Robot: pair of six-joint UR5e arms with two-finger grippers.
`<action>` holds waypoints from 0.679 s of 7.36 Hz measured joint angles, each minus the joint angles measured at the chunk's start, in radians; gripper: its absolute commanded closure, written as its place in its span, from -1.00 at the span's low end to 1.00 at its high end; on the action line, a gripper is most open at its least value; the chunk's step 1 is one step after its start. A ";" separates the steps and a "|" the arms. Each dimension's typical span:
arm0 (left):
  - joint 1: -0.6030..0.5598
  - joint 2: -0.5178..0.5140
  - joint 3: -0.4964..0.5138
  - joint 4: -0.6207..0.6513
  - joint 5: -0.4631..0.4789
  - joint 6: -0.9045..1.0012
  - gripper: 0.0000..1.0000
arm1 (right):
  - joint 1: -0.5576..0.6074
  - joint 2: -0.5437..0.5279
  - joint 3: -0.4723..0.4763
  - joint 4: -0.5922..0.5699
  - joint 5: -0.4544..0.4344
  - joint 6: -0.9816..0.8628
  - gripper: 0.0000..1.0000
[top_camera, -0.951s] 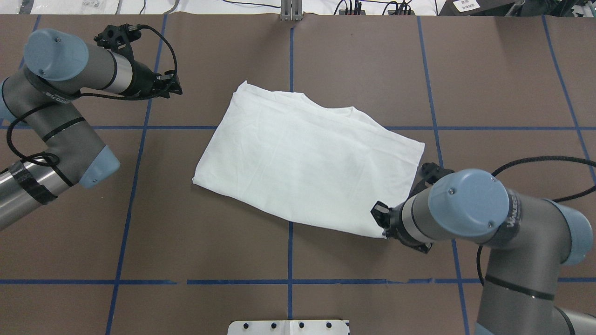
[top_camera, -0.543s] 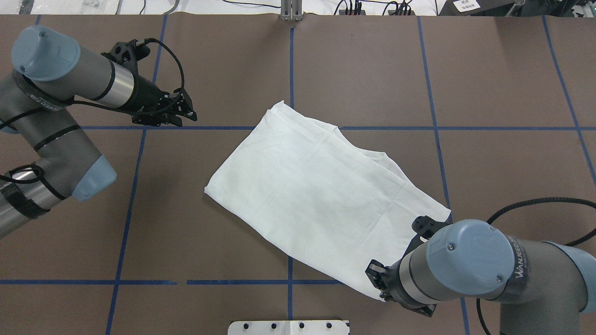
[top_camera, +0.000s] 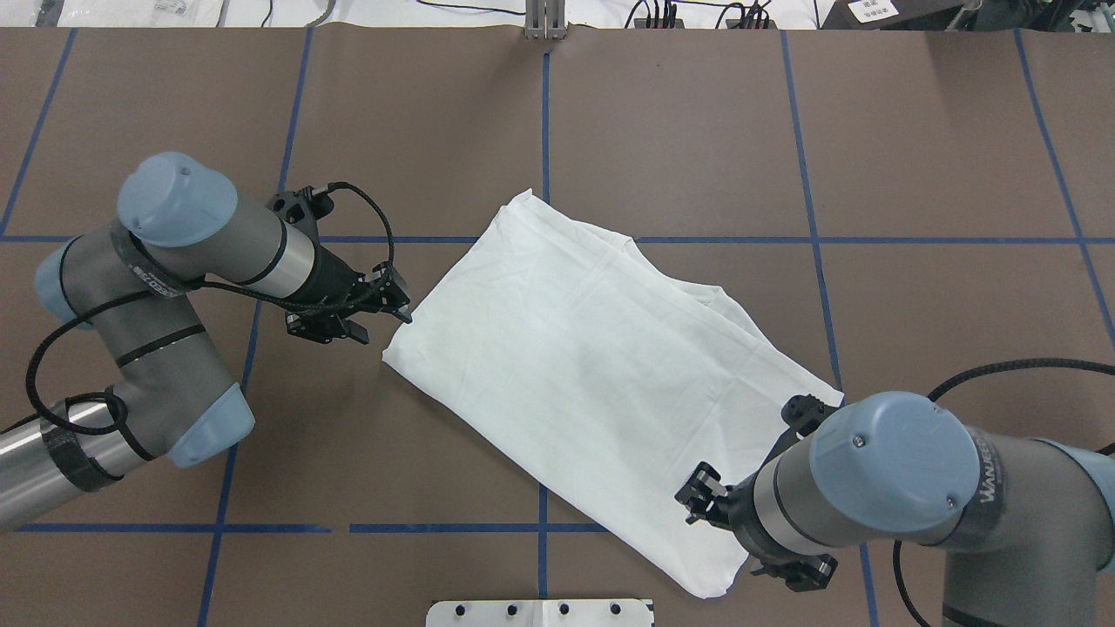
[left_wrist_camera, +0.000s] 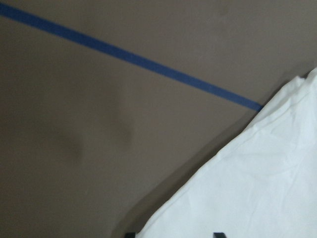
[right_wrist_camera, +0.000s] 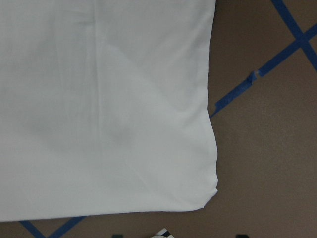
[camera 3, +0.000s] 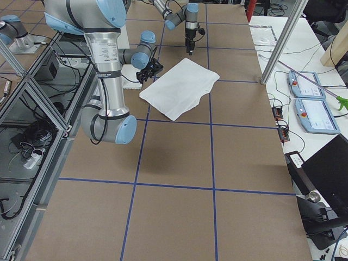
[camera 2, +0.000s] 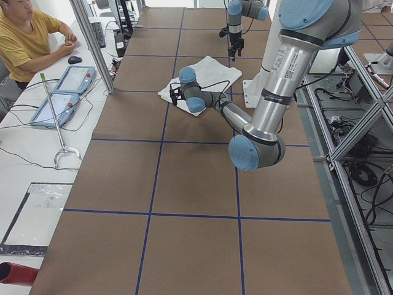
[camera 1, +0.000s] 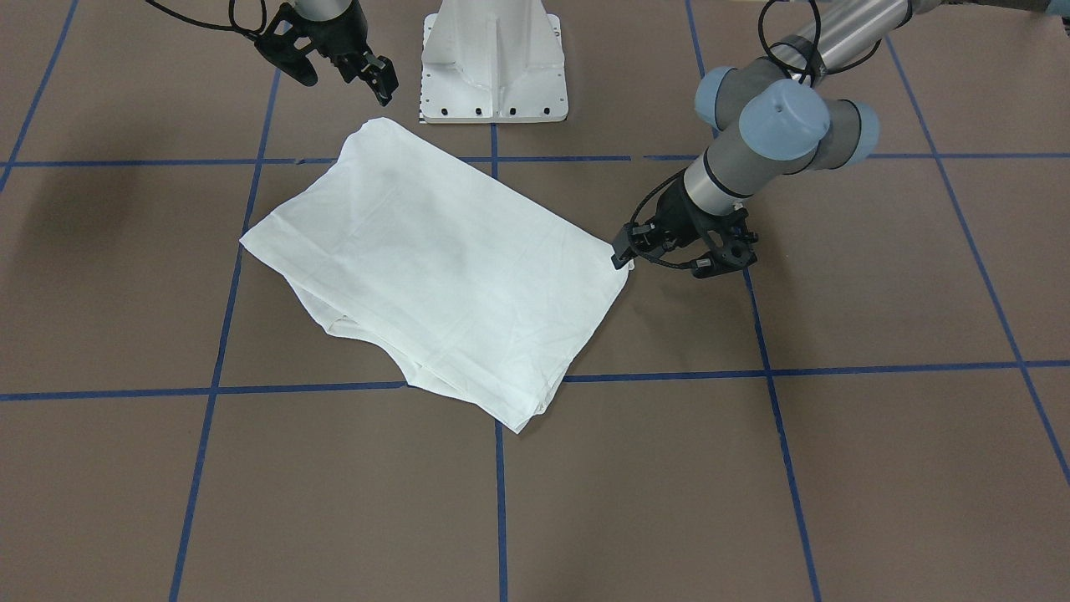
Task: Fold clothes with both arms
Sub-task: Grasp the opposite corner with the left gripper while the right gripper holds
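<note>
One shirt [top_camera: 601, 383], white, already folded to a flat oblong. It lies slantwise on the table [top_camera: 915, 131], from upper centre to lower right of the overhead view. Soft, light, limp cotton in several layers. It will sag when lifted and slide on the brown surface; nothing fragile. Layers may peel apart if only the top one is caught. Best hold, I judge: the corners, pinching all layers, one corner per arm.

Left gripper [top_camera: 394, 312] sits at the shirt's left corner, mid-left of the overhead view, low over the table. Jaws are spread: the fingertips [left_wrist_camera: 216, 234] show apart at the bottom edge of its wrist view, cloth edge between them. Touching the corner or just beside it, can't tell which. Nothing pinched.

Right gripper [camera 1: 341, 73] hangs over the lower-right corner in the overhead view (upper left of the front view), clear of the cloth. Jaws spread too, holding nothing. Its wrist view shows that corner lying flat below.
</note>
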 measured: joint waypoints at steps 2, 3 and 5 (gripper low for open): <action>0.060 -0.002 0.022 0.001 0.053 -0.023 -0.13 | 0.099 0.037 -0.030 0.000 -0.009 -0.011 -1.00; 0.074 -0.007 0.040 0.001 0.070 -0.025 0.75 | 0.126 0.048 -0.044 0.001 -0.012 -0.015 -1.00; 0.077 -0.007 0.051 0.000 0.084 -0.023 1.00 | 0.145 0.055 -0.060 0.001 -0.014 -0.018 -1.00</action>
